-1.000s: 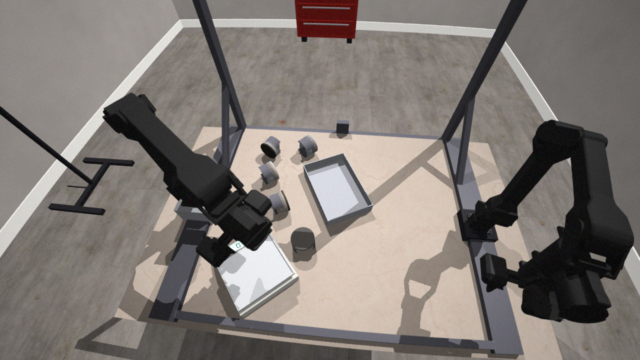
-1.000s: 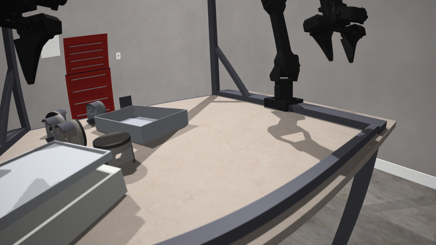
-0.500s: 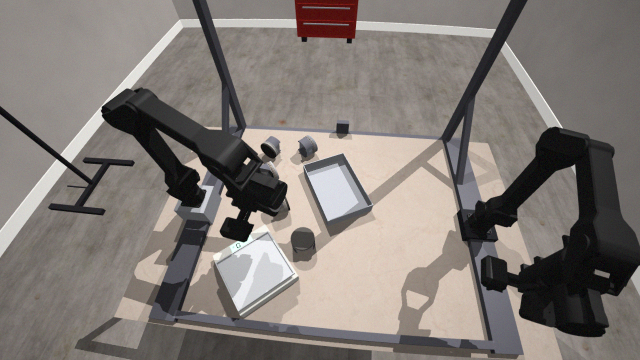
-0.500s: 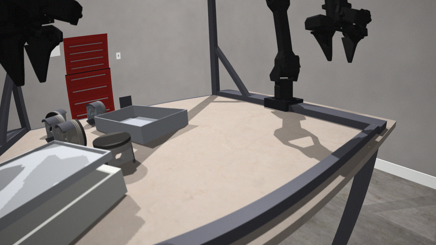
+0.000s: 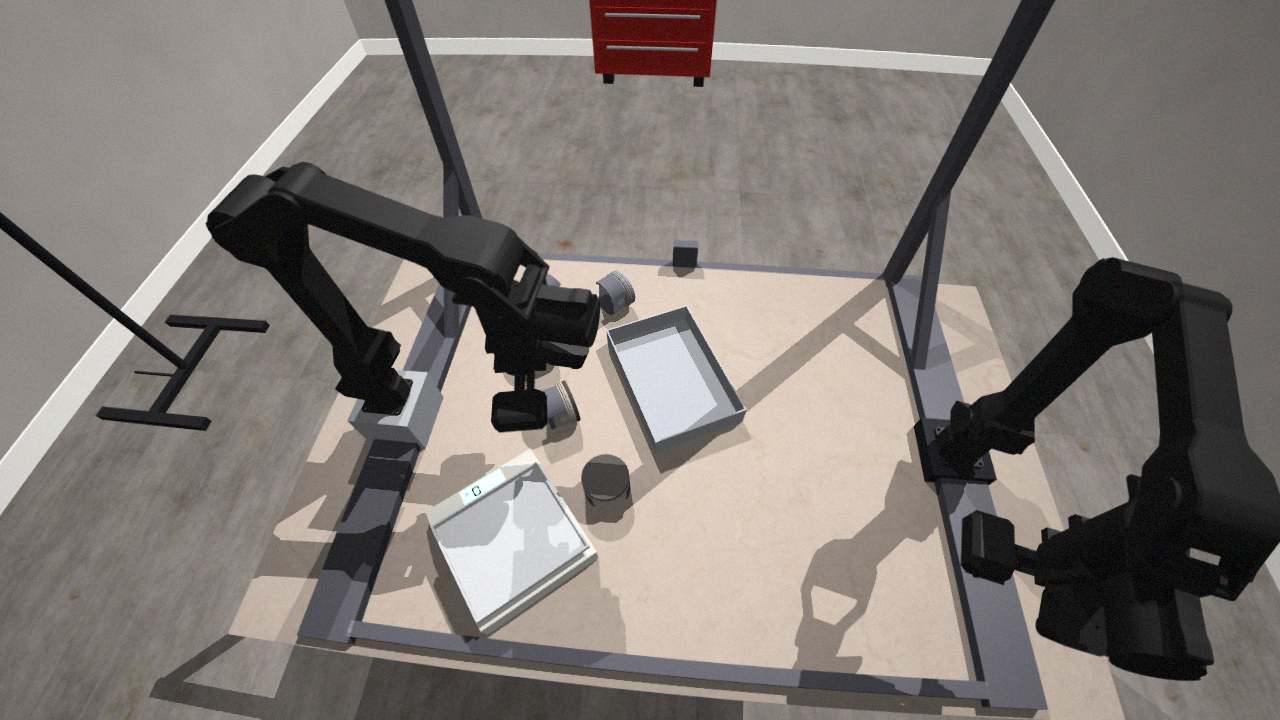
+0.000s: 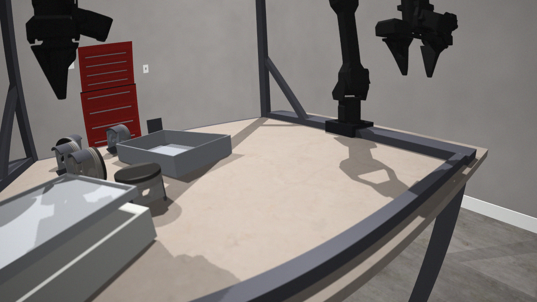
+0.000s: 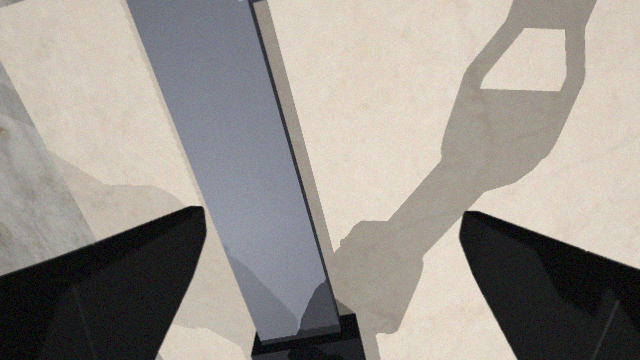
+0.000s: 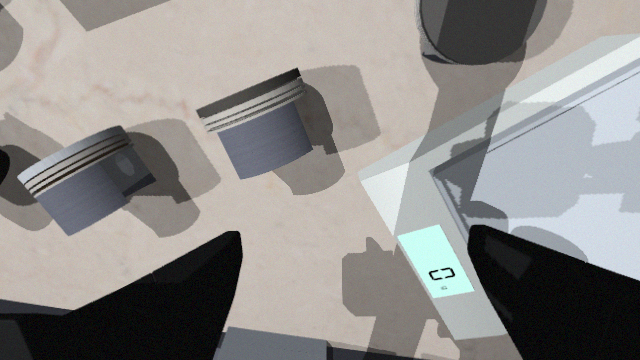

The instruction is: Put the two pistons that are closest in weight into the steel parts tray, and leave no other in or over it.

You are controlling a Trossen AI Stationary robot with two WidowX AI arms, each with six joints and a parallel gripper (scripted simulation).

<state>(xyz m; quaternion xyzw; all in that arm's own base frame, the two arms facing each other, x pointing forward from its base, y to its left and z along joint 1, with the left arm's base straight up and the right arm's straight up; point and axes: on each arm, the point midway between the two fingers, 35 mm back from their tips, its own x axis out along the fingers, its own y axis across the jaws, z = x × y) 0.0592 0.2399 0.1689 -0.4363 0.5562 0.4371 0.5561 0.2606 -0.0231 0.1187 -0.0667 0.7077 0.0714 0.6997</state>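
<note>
Steel parts tray noted on the table, open side up, with no piston inside or above it. All five pistons are found outside: one on its side just beyond the tray's far corner, three more lying in a loose row on the right arm's side, and a dark-crowned piston standing crown up between tray and scale. Of the row, the lying piston nearest the scale is well seen; the other two are largely hidden by the right arm from above. Nothing is placed on the scale; its display reads 0. Right gripper is held wide, nothing gripped, above the row and the scale's display edge. Left gripper is likewise wide and unladen, raised over its own side's frame rail. A red drawer cabinet is seen beyond the table.
</note>
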